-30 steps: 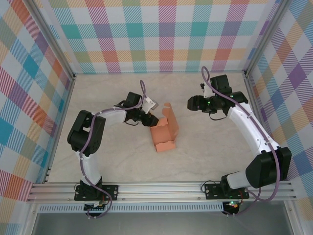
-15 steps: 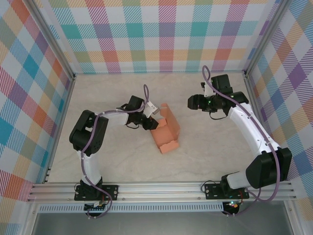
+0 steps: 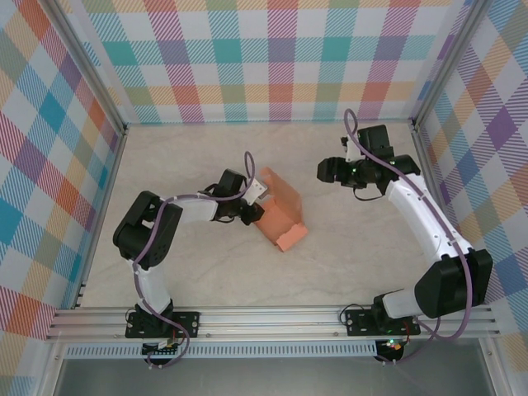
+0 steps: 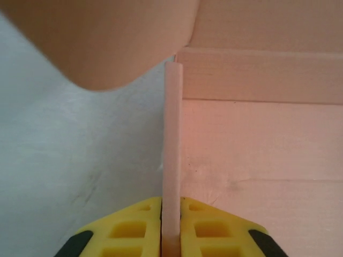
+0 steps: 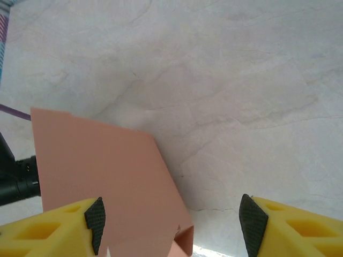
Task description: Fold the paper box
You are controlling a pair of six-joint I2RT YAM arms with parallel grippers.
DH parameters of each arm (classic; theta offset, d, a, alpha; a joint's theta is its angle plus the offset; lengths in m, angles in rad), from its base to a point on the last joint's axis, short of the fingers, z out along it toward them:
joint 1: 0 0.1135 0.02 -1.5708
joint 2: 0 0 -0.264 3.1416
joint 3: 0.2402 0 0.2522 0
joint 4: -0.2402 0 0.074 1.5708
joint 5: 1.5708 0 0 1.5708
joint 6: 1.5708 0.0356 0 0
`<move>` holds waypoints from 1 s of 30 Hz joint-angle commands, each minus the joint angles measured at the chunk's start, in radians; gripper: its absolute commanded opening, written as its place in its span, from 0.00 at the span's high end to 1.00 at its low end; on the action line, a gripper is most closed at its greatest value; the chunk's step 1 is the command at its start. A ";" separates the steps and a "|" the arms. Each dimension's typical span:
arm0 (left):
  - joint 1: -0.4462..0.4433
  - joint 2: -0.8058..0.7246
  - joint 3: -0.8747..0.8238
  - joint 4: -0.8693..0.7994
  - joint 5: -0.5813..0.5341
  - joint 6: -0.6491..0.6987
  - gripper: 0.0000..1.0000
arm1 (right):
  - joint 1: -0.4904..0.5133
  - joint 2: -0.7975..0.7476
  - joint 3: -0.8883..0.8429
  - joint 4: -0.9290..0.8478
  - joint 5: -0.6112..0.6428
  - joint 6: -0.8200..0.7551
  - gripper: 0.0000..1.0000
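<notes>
One salmon-orange paper box (image 3: 282,219), thin matte cardboard, is lying centrally on the marbled tabletop (image 3: 181,157); the left tool (image 4: 171,209) is clamping its thin panel edge, the right tool (image 5: 172,218) hovering spread wide.

Arms of white links (image 3: 412,206), black joints (image 3: 450,285), purple cables (image 3: 148,239); left tool (image 4: 171,206) and right tool (image 5: 172,218): yellow ribbed fingers (image 5: 48,230), black pads (image 5: 247,214).
</notes>
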 commanded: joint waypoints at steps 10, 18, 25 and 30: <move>-0.010 -0.063 0.015 -0.029 -0.330 -0.520 0.95 | -0.026 -0.151 -0.364 0.269 -0.240 0.376 0.37; -0.012 -0.055 0.031 -0.074 -0.377 -0.680 0.93 | 0.001 -0.109 -0.496 0.568 -0.285 0.385 0.41; -0.022 -0.076 0.057 -0.120 -0.366 -0.727 0.93 | 0.077 0.089 -0.459 0.810 -0.264 0.405 0.42; -0.033 -0.083 0.058 -0.133 -0.391 -0.729 0.93 | 0.090 0.186 -0.403 0.867 -0.260 0.402 0.44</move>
